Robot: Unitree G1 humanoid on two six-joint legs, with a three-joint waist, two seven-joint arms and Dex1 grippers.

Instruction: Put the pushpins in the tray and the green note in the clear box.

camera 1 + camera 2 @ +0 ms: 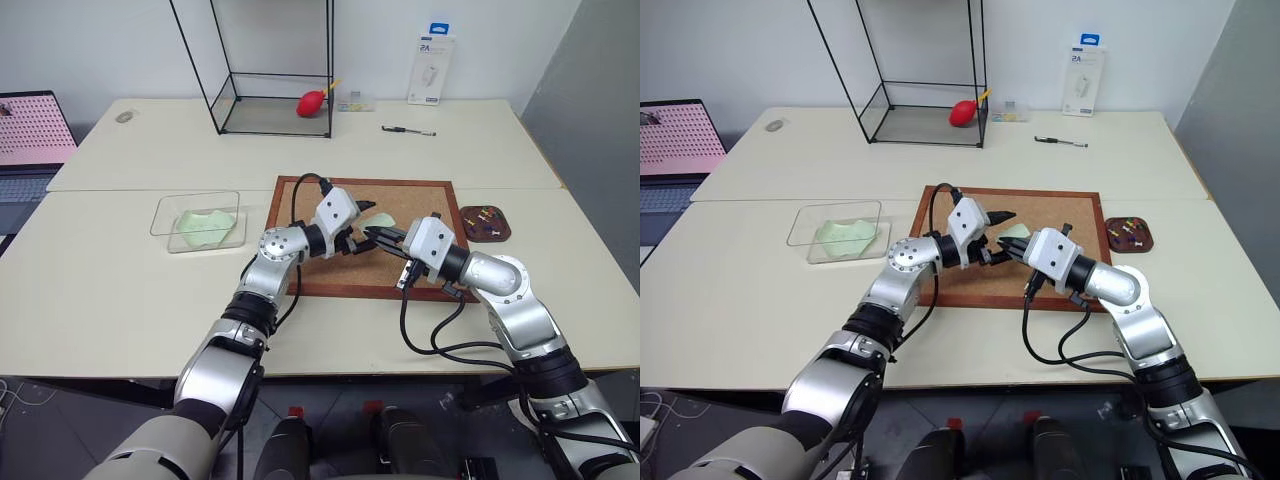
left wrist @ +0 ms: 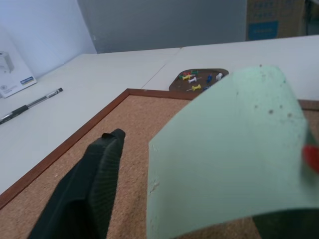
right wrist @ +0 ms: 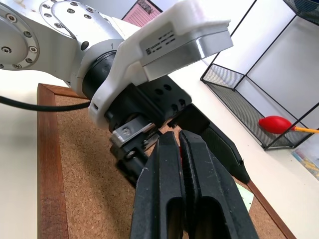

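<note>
wall (image 1: 120,50): white | tables (image 1: 100,290): two, cream, abutting

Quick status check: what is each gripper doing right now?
Left gripper: open, jaws either side of the green note above the corkboard, no grip visible.
Right gripper: shut; whether it pinches the note cannot be told.

Corkboard (image 1: 420,200) at counter (image 1: 100,290) centre; black wire-frame rack behind, red bulb blower (image 1: 312,102) inside; pen (image 1: 408,130) and white package (image 1: 431,70) beyond; laptop (image 1: 30,140) far left.
</note>
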